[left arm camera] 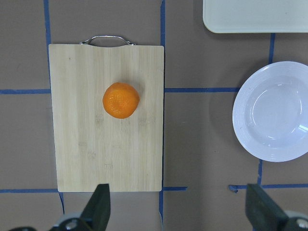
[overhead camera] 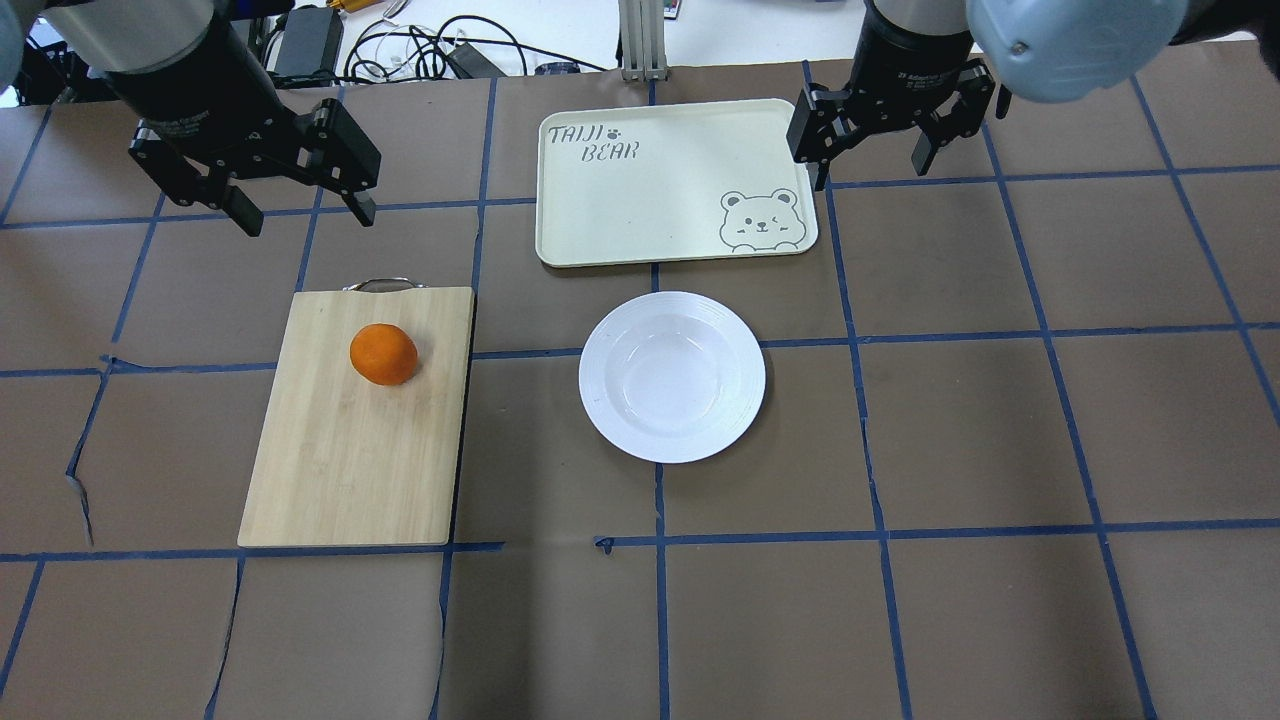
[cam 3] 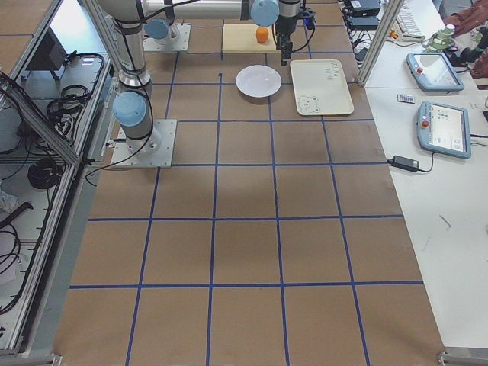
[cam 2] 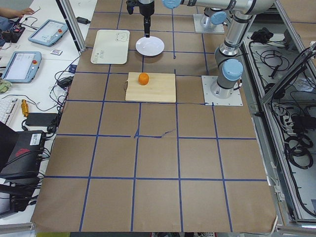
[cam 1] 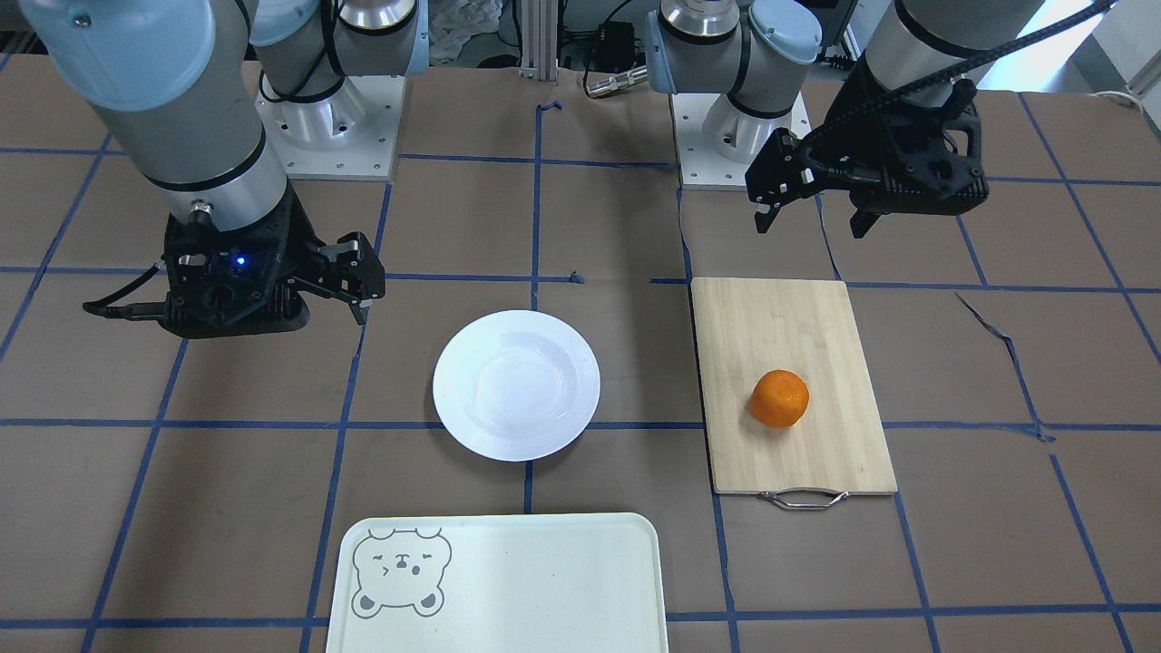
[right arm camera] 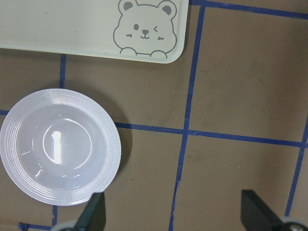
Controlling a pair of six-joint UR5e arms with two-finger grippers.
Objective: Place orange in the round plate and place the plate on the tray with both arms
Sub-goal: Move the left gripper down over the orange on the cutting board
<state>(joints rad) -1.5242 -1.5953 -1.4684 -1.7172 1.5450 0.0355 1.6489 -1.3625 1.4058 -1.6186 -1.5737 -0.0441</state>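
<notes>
- Brown paper taped in a blue grid covers the table (overhead camera: 1000,620), and both arms hang over its far half.
- Left gripper (overhead camera: 305,215): jaws wide apart and empty, high above the cutting board (overhead camera: 350,460).
- Right gripper (overhead camera: 870,170): jaws also spread and empty, high above the table beside the plate.
- Orange (overhead camera: 383,354): it sits on the board toward the handle end, well apart from the empty plate (overhead camera: 598,380), which lies on the table near the tray.
- Step in hand, as I judge it: the left arm picks up the orange.
- To do it well, centre the jaws over the fruit and come straight down so the fingers straddle its widest part.
- Close gently, since it is round and may roll.
- Lift it clear of the board, then let go low over the plate's sunken centre.
</notes>
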